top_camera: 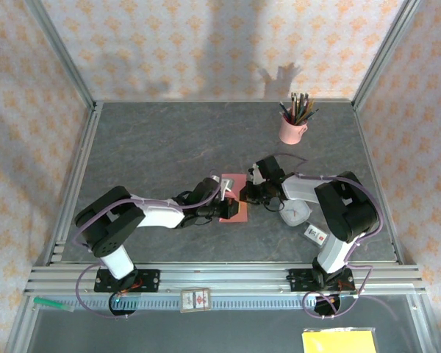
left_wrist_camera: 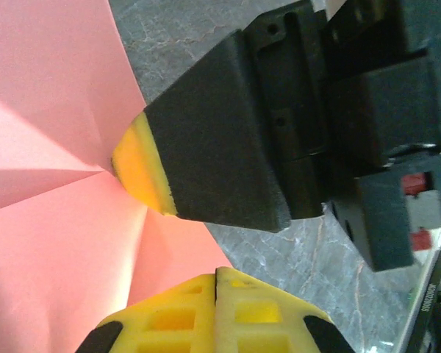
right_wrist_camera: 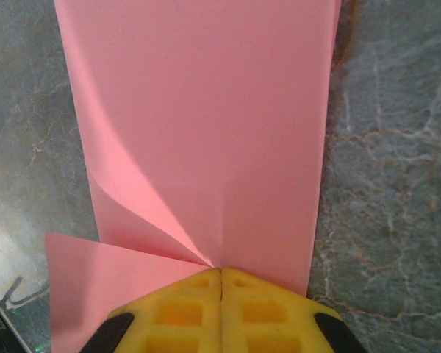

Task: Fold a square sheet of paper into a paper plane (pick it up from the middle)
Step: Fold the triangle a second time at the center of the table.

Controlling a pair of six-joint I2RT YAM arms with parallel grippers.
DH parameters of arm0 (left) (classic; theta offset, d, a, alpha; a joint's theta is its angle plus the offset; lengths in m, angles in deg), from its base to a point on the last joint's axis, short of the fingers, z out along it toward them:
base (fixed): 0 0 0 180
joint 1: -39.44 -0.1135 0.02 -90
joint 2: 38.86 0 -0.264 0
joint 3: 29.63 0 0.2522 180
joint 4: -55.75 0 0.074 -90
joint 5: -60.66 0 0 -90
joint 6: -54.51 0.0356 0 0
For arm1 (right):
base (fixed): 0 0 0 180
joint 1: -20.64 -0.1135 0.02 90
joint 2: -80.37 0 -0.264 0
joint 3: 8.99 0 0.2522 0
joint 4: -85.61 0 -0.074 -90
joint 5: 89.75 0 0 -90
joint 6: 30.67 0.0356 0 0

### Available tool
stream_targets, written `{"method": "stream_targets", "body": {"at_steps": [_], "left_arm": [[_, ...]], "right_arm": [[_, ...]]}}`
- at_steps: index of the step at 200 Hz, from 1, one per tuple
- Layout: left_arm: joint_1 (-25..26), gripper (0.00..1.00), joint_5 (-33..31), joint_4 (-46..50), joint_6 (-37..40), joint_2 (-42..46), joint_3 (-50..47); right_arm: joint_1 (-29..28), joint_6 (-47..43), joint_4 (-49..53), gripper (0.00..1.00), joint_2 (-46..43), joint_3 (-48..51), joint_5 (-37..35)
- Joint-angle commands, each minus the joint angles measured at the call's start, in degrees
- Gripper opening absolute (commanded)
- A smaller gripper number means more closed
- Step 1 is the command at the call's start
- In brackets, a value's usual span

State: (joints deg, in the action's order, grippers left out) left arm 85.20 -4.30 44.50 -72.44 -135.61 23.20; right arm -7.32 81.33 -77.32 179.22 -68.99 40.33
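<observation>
The square sheet of paper is salmon-pink and lies mid-table as a creased, partly folded strip. My left gripper comes at it from the left. Its yellow fingertips are shut together over the paper's edge, with nothing seen between them. My right gripper comes in from the right, also shut. Its tip bears on the paper where several creases meet, and a flap curls up to its left. The right gripper's yellow-tipped finger touches that crease point in the left wrist view.
A pink mug of pencils stands at the back right. A white rounded-square object and a small white card lie by the right arm. A yellow pad sits below the rail at the front right.
</observation>
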Motion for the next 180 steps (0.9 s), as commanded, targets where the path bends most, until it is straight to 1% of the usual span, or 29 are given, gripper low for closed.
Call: {"method": "stream_targets", "body": {"at_steps": [1, 39, 45, 79, 133, 180], "left_arm": [[0.08, 0.0, -0.42, 2.04, 2.1, -1.63, 1.53], [-0.13, 0.0, -1.44, 3.68, 3.02, -3.46, 1.54], [-0.2, 0.0, -1.53, 4.1, 4.77, -3.64, 1.66], [-0.41, 0.0, -1.93, 4.67, 5.65, -4.13, 1.66], [-0.54, 0.0, -1.86, 4.91, 5.75, -3.97, 0.32], [-0.48, 0.0, -0.69, 4.06, 3.73, -2.15, -4.13]], "right_arm": [[-0.34, -0.11, 0.99, 0.06, 0.12, 1.33, -1.25], [-0.33, -0.86, 1.61, 0.06, 0.2, 1.17, -1.88], [-0.34, -0.95, 1.67, 0.06, 0.34, 1.15, -1.99], [-0.34, -1.44, 2.3, 0.06, 0.56, 0.97, -2.37], [-0.33, -1.91, 3.22, 0.06, 1.15, 0.52, -3.65], [-0.25, -2.42, 5.48, 0.04, 2.2, -0.01, -6.21]]}}
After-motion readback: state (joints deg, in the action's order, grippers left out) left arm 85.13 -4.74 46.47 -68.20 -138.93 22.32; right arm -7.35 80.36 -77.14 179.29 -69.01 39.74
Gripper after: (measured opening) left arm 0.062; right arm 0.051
